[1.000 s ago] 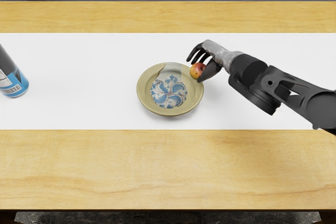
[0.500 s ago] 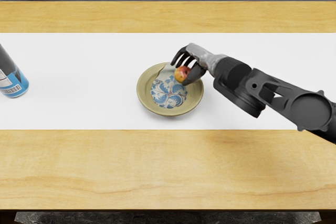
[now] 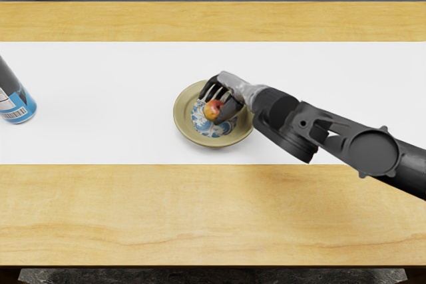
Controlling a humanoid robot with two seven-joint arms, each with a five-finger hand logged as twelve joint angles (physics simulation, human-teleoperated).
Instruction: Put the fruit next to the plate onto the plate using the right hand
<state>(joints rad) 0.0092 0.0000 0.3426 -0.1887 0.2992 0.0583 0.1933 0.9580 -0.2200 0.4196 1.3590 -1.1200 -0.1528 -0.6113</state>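
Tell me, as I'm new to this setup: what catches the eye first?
The dark right hand, on an arm from the right, grips a small reddish-yellow fruit over the centre of the patterned plate. A blue can sits at the far left edge.

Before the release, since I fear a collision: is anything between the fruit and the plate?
Nothing visible. The right hand grips the fruit over the plate, above its patterned centre; the can stands far off at the picture's left edge.
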